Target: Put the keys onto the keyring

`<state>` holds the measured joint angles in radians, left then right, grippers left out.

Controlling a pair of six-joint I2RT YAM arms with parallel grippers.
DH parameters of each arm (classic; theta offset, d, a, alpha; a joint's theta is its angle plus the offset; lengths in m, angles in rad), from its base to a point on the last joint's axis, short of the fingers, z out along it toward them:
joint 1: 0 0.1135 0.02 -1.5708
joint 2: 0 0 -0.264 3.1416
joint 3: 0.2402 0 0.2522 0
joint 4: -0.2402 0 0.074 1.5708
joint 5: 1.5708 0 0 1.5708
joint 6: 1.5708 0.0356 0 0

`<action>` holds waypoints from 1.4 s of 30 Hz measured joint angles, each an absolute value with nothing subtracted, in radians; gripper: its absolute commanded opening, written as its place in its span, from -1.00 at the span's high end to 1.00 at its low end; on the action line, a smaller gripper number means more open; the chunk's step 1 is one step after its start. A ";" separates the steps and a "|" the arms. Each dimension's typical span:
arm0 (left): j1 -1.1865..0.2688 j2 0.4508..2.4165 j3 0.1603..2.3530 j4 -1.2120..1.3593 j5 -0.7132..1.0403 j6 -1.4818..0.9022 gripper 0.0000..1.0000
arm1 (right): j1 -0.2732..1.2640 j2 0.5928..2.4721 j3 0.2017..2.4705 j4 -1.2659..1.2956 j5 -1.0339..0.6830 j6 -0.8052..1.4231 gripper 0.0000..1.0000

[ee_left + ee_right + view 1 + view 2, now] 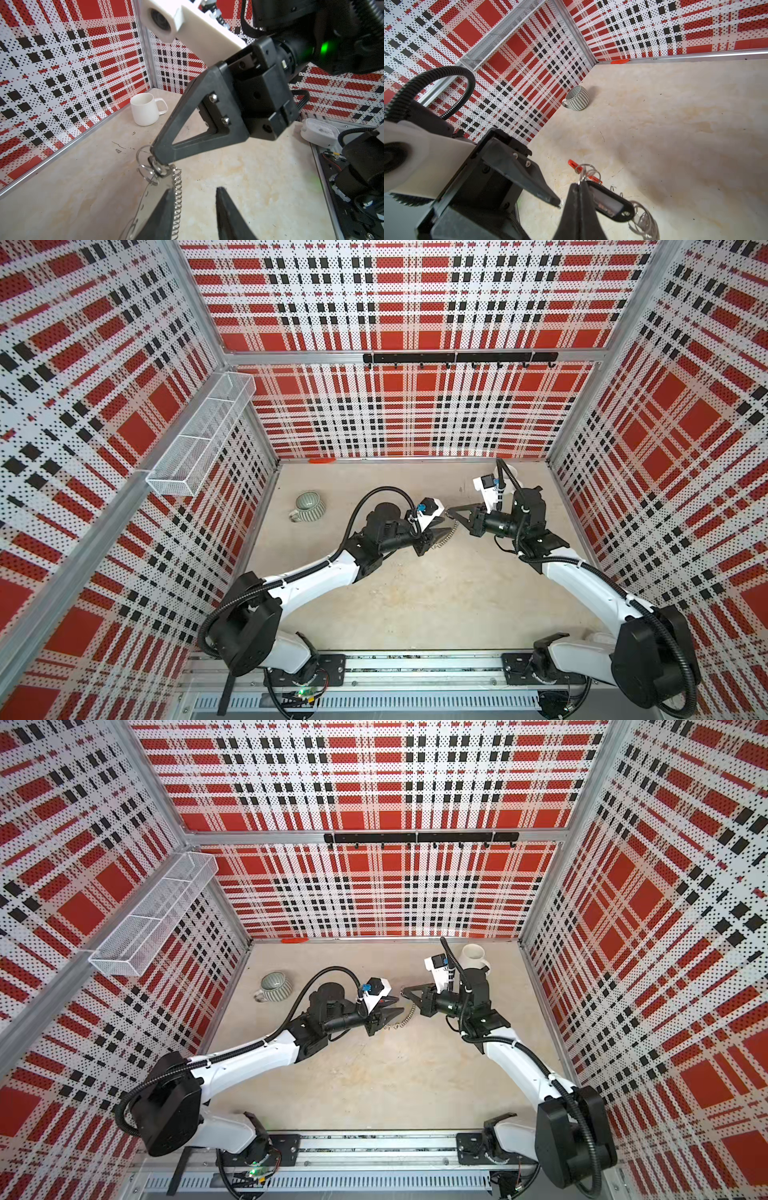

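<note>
Both grippers meet above the middle of the table. My right gripper (449, 512) (403, 992) (580, 185) is shut, and a small silver loop of the keyring (586, 168) is pinched at its tip, in front of a separate red thing farther off. The keys' black tag (610, 203) lies against that finger's side; I cannot tell if it is gripped. The keyring's fringe of loops (448, 533) (409, 1013) (177, 197) hangs down into my left gripper (445, 534) (397, 1016) (194, 192), which is open, with the loops brushing one finger.
A green striped mug (309, 506) (576, 97) stands at the back left and a white mug (473, 957) (143, 110) at the back right behind the right arm. A wire basket (203, 431) hangs on the left wall, a black hook rail (459, 358) on the back wall.
</note>
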<state>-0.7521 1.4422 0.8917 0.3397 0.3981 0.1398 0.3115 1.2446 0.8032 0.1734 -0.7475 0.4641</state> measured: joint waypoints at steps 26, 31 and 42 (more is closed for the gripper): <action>-0.762 1.541 0.975 0.314 0.272 0.175 0.38 | 0.312 1.200 0.803 0.165 -0.743 0.459 1.00; -0.762 1.541 0.987 0.306 0.262 0.188 0.41 | 0.312 1.200 0.803 0.160 -0.747 0.454 1.00; -0.762 1.541 1.002 0.305 0.254 0.205 0.41 | 0.312 1.198 0.803 0.154 -0.757 0.446 1.00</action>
<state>-0.7616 1.5410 1.0016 0.3050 0.2543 0.2047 0.3122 1.1980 0.8032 0.1539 -0.7574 0.4458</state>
